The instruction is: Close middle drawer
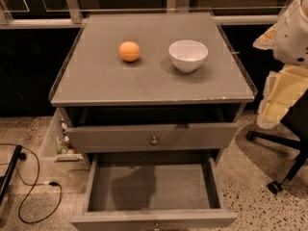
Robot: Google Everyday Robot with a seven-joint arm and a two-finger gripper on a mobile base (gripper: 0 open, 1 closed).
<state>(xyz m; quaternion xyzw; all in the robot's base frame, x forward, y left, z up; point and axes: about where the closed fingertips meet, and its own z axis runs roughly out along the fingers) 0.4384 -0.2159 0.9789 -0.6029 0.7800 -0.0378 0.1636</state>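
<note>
The grey cabinet (pixel 144 83) stands in the middle of the camera view. Its middle drawer (pixel 192 219) is pulled far out toward the camera. The drawer's plain grey inside (pixel 154 186) is empty, and its small round knob (pixel 155 226) shows at the bottom edge. Above it the top drawer (pixel 110 138), with its own knob (pixel 154 140), stands out a little from the cabinet. The lowest drawer is hidden under the open one. My right gripper is in view at the right.
An orange (pixel 130 51) and a white bowl (pixel 188 55) sit on the cabinet top. My white and yellow padded right gripper is held over an office chair base (pixel 281 177) at the right. A clear bin (pixel 55 141) and a black cable (pixel 29 191) lie at the left.
</note>
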